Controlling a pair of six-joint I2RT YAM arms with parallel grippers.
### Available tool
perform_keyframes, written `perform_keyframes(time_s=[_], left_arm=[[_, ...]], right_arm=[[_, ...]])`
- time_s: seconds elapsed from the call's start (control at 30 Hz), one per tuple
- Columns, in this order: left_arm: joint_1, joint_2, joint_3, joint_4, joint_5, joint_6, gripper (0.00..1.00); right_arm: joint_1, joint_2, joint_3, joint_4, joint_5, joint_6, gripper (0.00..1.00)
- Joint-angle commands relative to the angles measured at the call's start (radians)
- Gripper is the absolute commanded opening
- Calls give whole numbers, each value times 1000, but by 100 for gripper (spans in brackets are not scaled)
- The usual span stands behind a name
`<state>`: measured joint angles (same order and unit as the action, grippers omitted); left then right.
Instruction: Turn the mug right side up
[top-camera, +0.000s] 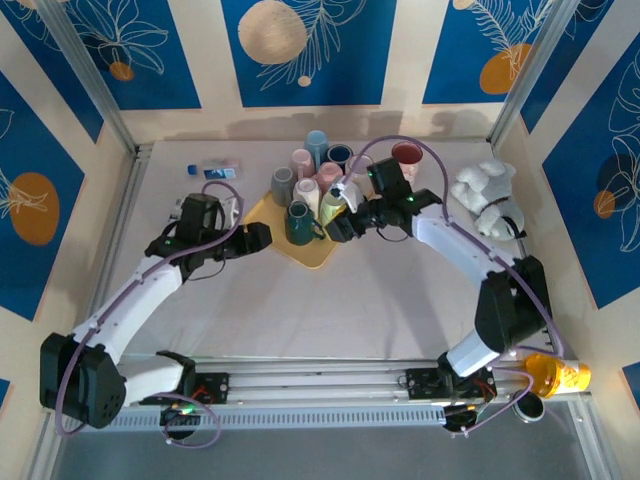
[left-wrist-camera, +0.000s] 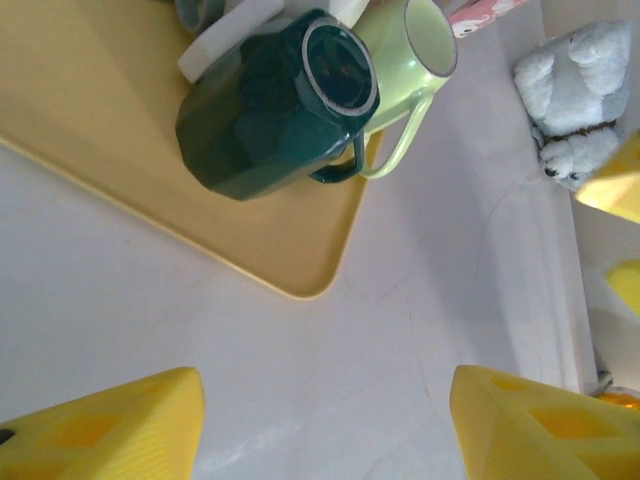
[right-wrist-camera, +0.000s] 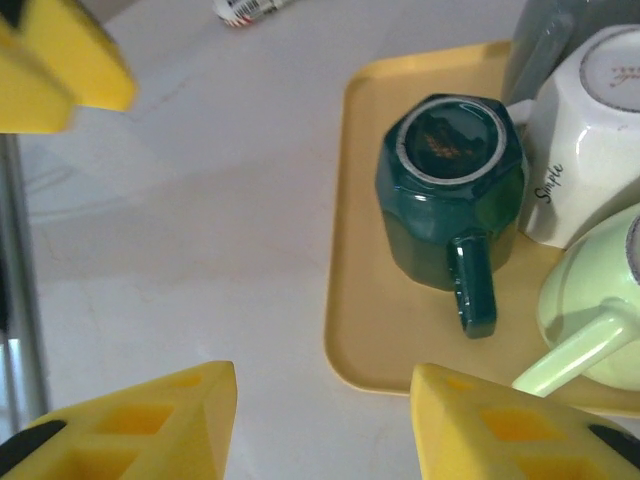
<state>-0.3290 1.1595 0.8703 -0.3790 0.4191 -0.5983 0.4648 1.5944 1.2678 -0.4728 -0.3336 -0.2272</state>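
A dark green mug (top-camera: 298, 224) (left-wrist-camera: 270, 105) (right-wrist-camera: 450, 185) stands upside down at the near corner of the yellow tray (top-camera: 322, 254) (left-wrist-camera: 120, 140) (right-wrist-camera: 370, 330), base ring up and handle toward the tray's edge. Just left of the tray, well above the table, is my left gripper (top-camera: 256, 240) (left-wrist-camera: 327, 420), open with bare tabletop between its fingers. On the mug's right is my right gripper (top-camera: 340, 226) (right-wrist-camera: 322, 400), also open, over the tray's corner with nothing between its fingers. A light green mug (left-wrist-camera: 410, 55) (right-wrist-camera: 590, 310) stands near the dark green one.
A white mug (right-wrist-camera: 590, 130) marked "Simple" and several more mugs (top-camera: 318, 165) crowd the tray's back. A white stuffed toy (top-camera: 487, 195) (left-wrist-camera: 575, 95) lies at the right. A small bottle (top-camera: 218, 172) lies at the back left. Metal frame posts border the table.
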Motion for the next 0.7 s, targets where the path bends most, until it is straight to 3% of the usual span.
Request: perform_keyframes(time_s=[0.0, 0.3, 0.67], left_arm=[[18, -53, -47, 20, 68, -34, 68], [25, -155, -109, 16, -22, -71, 70], [37, -157, -116, -44, -17, -102, 66]], right_arm=[[14, 90, 77, -82, 66, -67, 49], [49, 269, 253, -131, 154, -133, 49], [81, 409, 401, -217, 237, -186, 49]])
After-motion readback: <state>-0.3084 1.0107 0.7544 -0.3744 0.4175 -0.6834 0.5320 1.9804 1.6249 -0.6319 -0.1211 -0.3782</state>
